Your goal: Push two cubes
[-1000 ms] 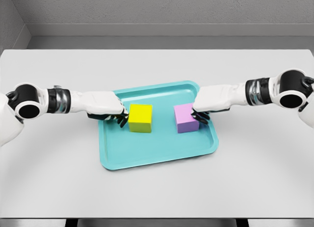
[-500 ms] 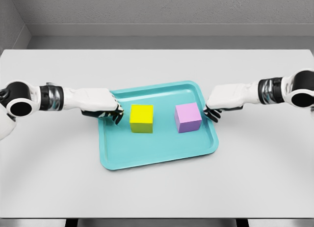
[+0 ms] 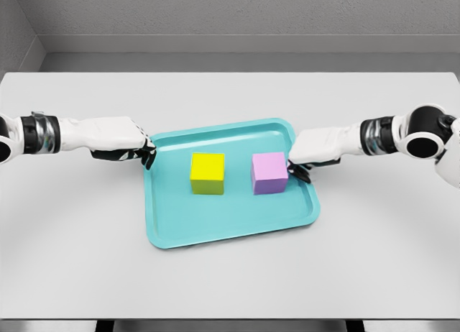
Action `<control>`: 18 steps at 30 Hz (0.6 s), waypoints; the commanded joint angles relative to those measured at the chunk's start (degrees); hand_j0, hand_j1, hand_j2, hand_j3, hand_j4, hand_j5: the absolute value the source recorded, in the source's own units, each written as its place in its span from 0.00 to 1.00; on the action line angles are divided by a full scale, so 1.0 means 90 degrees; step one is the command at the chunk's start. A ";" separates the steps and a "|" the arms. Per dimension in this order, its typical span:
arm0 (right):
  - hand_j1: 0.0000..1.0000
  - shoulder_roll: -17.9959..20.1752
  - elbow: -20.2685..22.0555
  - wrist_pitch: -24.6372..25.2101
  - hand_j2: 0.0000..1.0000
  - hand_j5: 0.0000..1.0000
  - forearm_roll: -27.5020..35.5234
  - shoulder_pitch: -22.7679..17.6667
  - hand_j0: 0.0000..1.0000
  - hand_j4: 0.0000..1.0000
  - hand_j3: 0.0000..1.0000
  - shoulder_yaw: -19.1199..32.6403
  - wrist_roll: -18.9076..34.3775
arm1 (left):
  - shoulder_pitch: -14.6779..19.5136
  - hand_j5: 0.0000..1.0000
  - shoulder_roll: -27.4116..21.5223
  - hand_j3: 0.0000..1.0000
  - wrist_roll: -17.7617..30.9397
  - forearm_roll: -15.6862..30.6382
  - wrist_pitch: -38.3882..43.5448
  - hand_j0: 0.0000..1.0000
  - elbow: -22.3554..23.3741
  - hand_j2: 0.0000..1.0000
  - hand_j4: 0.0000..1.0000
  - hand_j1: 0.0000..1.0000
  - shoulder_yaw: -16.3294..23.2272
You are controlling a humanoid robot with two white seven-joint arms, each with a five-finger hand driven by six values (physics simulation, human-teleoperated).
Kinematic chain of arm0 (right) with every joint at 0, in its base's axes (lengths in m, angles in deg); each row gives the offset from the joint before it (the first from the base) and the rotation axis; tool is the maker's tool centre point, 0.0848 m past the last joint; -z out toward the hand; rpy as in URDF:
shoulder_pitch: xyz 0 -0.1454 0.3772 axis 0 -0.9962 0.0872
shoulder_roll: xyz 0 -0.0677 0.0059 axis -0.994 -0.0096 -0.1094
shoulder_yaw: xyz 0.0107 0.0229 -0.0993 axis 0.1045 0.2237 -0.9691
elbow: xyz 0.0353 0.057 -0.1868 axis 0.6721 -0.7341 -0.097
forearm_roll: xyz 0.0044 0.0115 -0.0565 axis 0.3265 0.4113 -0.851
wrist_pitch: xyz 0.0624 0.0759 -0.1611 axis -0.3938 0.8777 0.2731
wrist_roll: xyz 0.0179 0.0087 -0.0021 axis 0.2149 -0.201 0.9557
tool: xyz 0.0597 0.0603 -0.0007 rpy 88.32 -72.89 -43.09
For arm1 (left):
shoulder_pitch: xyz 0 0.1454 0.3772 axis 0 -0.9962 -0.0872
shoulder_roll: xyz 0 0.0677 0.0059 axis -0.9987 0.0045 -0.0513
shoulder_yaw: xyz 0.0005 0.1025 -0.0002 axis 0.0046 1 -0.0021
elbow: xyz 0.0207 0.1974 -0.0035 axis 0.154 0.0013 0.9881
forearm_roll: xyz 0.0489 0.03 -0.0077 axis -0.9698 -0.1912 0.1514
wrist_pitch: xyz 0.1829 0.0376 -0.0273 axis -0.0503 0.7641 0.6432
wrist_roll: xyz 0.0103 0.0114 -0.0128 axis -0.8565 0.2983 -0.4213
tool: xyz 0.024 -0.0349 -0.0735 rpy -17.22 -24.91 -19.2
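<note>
**Two cubes on the tray, a robot hand at each side**

We note the yellow cube [image 3: 208,173] sitting left of centre on the teal tray [image 3: 230,220], and the purple cube [image 3: 269,172] just to its right, a narrow strip of tray floor between them. Both stand flat and upright.

The right robot hand [image 3: 310,156] reaches in over the tray's right rim; its dark fingertips [image 3: 297,172] sit at the purple cube's right face, touching or nearly so. Fingers curled downward, grasping nothing.

The left robot hand [image 3: 122,139] is at the tray's upper left corner, its fingertips [image 3: 147,156] at the rim, well apart from the yellow cube. Fingers bent under the palm, holding nothing.

The tray lies slightly skewed in the middle of the pale grey worktop [image 3: 230,282]. Both white forearms stretch inward from the picture's edges.
</note>
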 commanded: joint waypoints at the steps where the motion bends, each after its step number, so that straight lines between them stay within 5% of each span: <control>1: 0.19 -0.0136 0.0006 -0.0049 0.19 0.19 -0.0080 0.0000 0.19 0.19 0.19 -0.0122 -0.0042 | 0.0000 0.38 -0.0007 0.38 -0.0002 0.0039 0.0015 0.38 0.0001 0.38 0.38 0.38 -0.0006; 8: 0.19 -0.0214 -0.0013 -0.0049 0.19 0.19 -0.0080 0.0088 0.19 0.19 0.19 -0.0103 -0.0042 | -0.0010 0.38 0.0003 0.38 -0.0002 0.0039 0.0015 0.38 -0.0009 0.38 0.38 0.38 0.0003; 18: 0.19 -0.0321 -0.0638 -0.0049 0.19 0.19 -0.0071 0.0195 0.19 0.19 0.19 0.0043 -0.0042 | -0.0010 0.38 0.0003 0.38 -0.0002 0.0039 0.0015 0.38 0.0001 0.38 0.38 0.38 0.0003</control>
